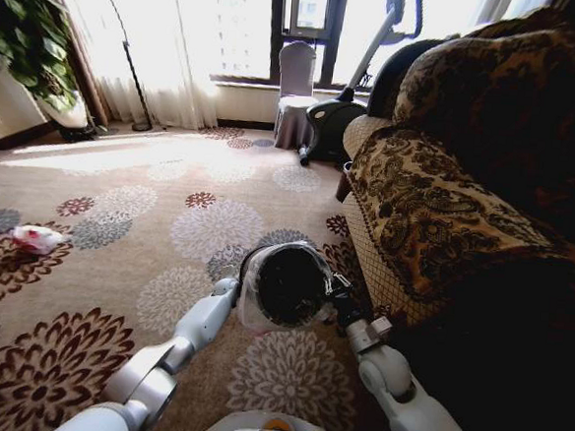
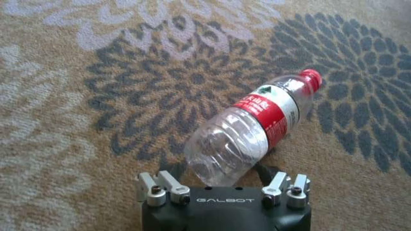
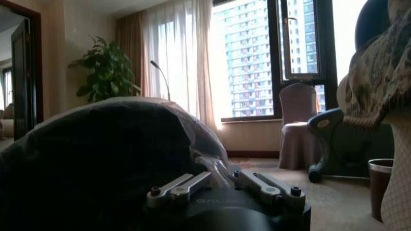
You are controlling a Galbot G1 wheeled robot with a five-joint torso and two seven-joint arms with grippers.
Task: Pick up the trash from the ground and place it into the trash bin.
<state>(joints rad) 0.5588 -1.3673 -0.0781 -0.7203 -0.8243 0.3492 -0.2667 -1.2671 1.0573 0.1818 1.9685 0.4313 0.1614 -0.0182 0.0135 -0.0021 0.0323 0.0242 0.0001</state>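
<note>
Holding trash bin [image 1: 284, 286] raised above carpet, right tool [image 1: 339, 296] clamped on its lined rim | left tool [image 2: 224, 188] open, plastic bottle [image 2: 257, 129] lying on carpet with base between fingers, not yet gripped | crumpled red-white wrapper [image 1: 36, 239] remains on carpet, well apart | progress: early, judged.

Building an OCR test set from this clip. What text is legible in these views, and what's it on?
"GALBOT": on the body of the left gripper, open around the base of the bottle.
Bottle's red label: white characters and a small green mark, too blurred to read.
Right gripper, at the lined trash bin: faint lettering on its body, too dark to read.
</note>
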